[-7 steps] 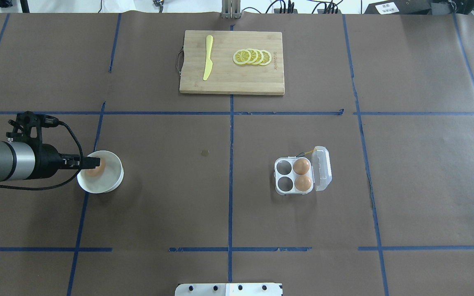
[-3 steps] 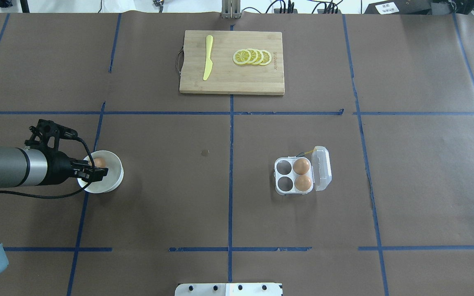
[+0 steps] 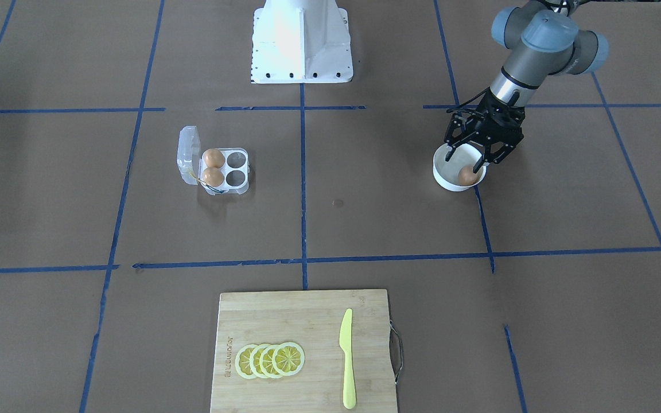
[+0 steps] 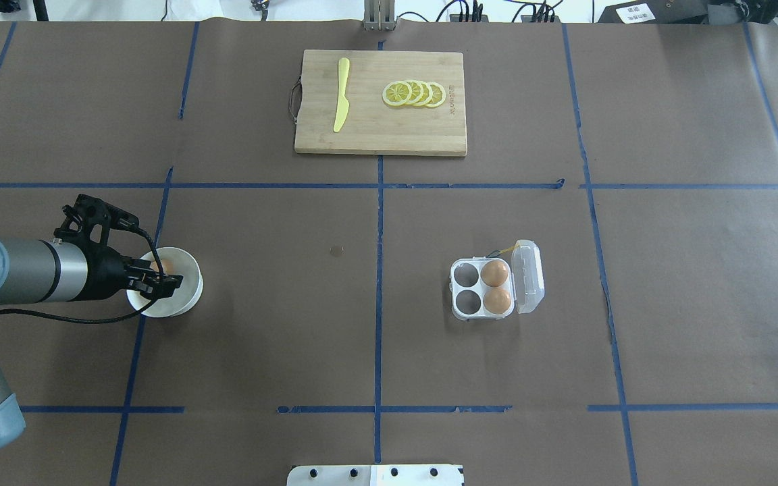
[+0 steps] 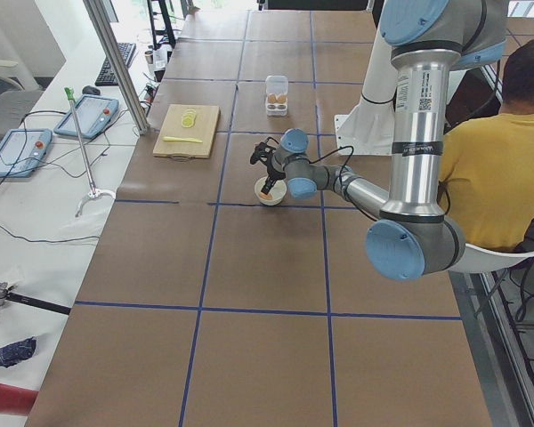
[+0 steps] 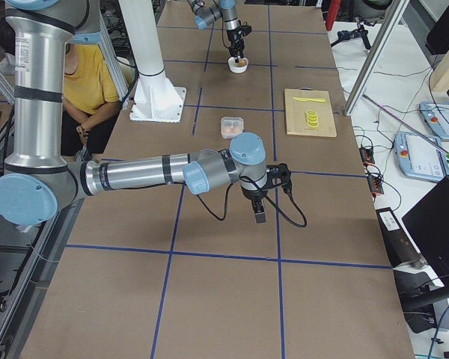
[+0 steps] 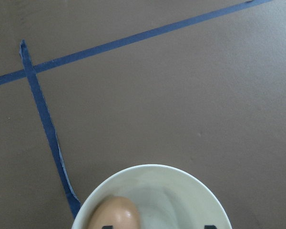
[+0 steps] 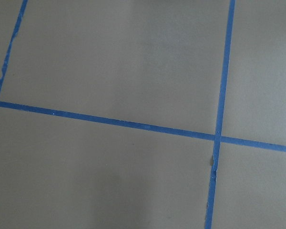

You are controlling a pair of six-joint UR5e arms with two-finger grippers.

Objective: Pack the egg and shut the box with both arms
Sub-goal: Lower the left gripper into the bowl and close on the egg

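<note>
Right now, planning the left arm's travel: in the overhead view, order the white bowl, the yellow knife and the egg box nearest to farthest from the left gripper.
1. white bowl: the left gripper reaches into it, on the table's left.
2. yellow knife: on the cutting board, far side, centre.
3. box: right of centre, lid open.

In the overhead view the left gripper (image 4: 161,283) covers the near part of the egg (image 4: 165,267), so only a sliver of it shows inside the white bowl (image 4: 192,287). The left wrist view cuts both egg and bowl off at its bottom edge. The right gripper (image 6: 259,215) shows in the exterior right view, near the centre, small and dark, and how its jaws stand cannot be told. The cutting board (image 3: 307,321) runs off the front-facing view's bottom edge.
</note>
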